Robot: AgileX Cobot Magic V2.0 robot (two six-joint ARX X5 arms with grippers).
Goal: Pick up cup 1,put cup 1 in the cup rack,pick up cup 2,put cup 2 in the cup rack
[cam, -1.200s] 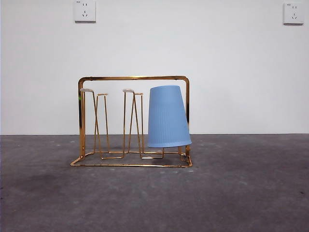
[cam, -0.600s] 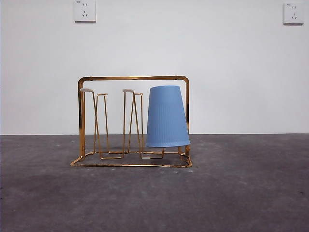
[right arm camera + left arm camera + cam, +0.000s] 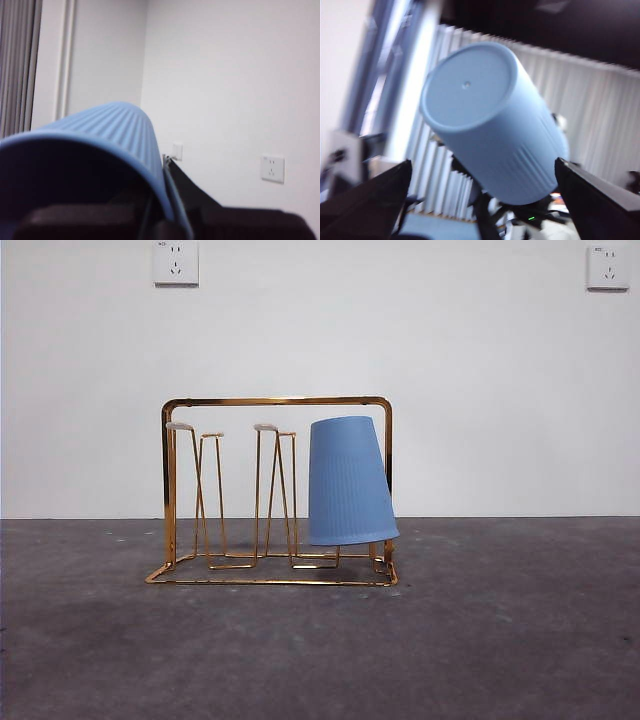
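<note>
Two cups are in play. At the left of the front view the rack (image 3: 168,490) stands on the table (image 3: 500,640), its left and middle prongs bare. On its right-end prong cup 1 (image 3: 348,480) is hung mouth down, slightly tilted, its rim clear of the table. Neither arm is seen in that view.

Cup 2 (image 3: 490,130) is held in the air with its closed base toward the left wrist camera. The left gripper (image 3: 482,165) is spread wide open, its jaws on either side of cup 2 and apparently apart from it. The right gripper (image 3: 160,220) appears closed on cup 2 at the mouth rim.

Cup 2 is judged light, thin-walled plastic, somewhat springy, its smooth upper band likely slippery. A hold across the ribbed wall near the rim is favoured, with modest pressure so the wall is not squashed.
</note>
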